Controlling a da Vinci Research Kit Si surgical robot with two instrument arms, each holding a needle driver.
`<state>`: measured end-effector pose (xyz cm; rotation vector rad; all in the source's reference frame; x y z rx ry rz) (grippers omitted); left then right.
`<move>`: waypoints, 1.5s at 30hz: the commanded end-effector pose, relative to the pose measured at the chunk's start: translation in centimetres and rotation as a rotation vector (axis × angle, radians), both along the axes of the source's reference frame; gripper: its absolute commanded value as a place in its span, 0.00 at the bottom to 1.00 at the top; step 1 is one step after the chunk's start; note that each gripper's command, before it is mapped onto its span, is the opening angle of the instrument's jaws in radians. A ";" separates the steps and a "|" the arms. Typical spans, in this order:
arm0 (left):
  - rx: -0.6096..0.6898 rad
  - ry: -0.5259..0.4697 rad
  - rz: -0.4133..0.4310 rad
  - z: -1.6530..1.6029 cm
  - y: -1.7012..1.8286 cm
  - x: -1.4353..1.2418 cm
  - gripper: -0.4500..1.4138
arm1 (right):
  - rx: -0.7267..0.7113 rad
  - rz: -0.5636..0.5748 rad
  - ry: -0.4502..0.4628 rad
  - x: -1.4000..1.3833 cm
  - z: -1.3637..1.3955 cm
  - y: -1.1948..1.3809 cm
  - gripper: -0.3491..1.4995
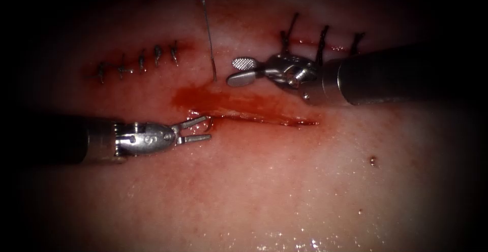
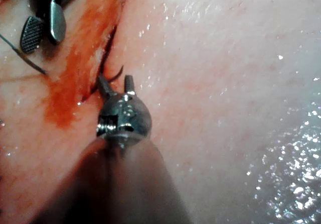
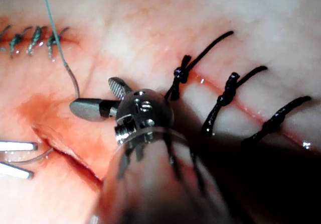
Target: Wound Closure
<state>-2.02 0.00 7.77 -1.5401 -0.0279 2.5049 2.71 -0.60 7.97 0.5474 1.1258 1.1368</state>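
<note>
Two claws were mine at this moment, and both stood open. My left claw [image 1: 201,130] lay at the left end of the open cut [image 1: 264,116], its two fingers spread a little way with nothing clamped between them. The needle [image 1: 207,123] showed as a small curved hook rising out of the tissue [image 1: 284,191] right at that end of the cut, between my left fingers or just past their tips; in the left wrist view the needle [image 2: 117,75] arced between the two prongs of that left claw [image 2: 117,83]. Whether either finger touched it, I could not tell. The middle of its curve seemed buried in the tissue.

My right claw [image 1: 243,71] hovered above the cut, spread wide and empty, near the end of the thread [image 1: 208,33], which hung down from above and joined the needle's tail just short of the red fluid [image 1: 218,99]. In the right wrist view that thread [image 3: 56,43] ended close by the right claw [image 3: 100,98], apart from it.

As I judged it, the risk was a bad grab: closing on the very tip could blunt it or let it spring away, and a sideways pull could tear the cut's edge. The slack thread might also snag in my right claw.

The exposed hook pointed down and curled toward the left; its curve ran roughly across the cut.
</note>
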 end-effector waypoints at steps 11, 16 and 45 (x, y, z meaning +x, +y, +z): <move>-0.003 -0.015 0.022 0.13 0.00 -0.14 0.43 | -0.003 -0.006 0.002 0.07 0.10 -0.08 0.65; -0.002 -0.036 0.049 0.16 0.02 -0.13 0.17 | -0.003 -0.006 0.002 0.07 0.09 -0.09 0.65; 0.801 -0.237 0.086 -0.62 0.08 -0.05 0.00 | -0.025 -0.106 -0.021 0.08 0.14 -0.24 0.45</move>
